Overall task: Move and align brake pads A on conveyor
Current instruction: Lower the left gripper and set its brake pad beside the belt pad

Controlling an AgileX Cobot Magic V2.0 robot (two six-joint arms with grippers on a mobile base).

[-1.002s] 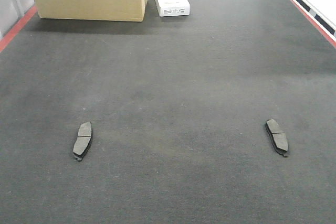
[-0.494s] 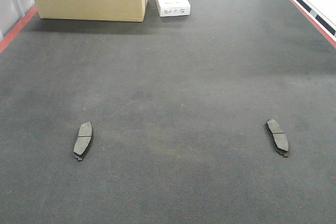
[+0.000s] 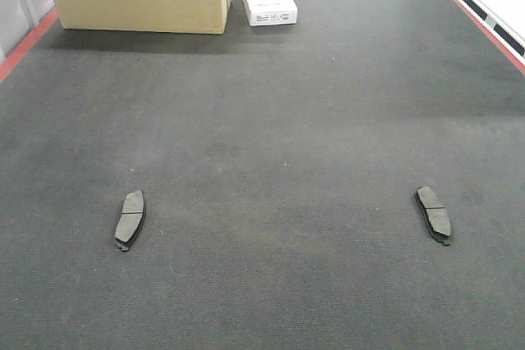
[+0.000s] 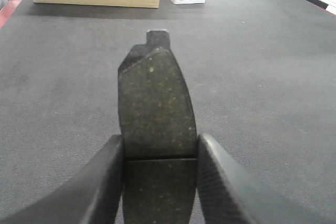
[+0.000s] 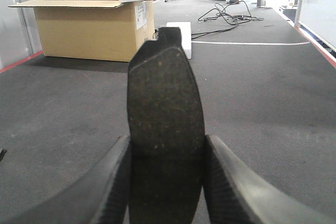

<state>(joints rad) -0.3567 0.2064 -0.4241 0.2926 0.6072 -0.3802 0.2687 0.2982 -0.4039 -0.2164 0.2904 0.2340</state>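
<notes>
Two brake pads point(image 3: 130, 219) point(image 3: 433, 215) lie well apart on the conveyor point(image 3: 271, 120), while the left gripper point(image 4: 160, 179) and right gripper point(image 5: 165, 182) each clamp another pad point(image 4: 156, 103) point(image 5: 164, 103), apparently carrying; next, lowering them in line.

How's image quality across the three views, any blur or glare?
Front view: even light, sharp, no glare, both lying brake pads clear. Left wrist: gripped pad sharp, fingers soft. Right wrist: held pad dark, bright background washed out.

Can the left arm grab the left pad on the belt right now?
Probably not: the left gripper is already shut on a brake pad. The left pad on the belt lies unobstructed.
</notes>
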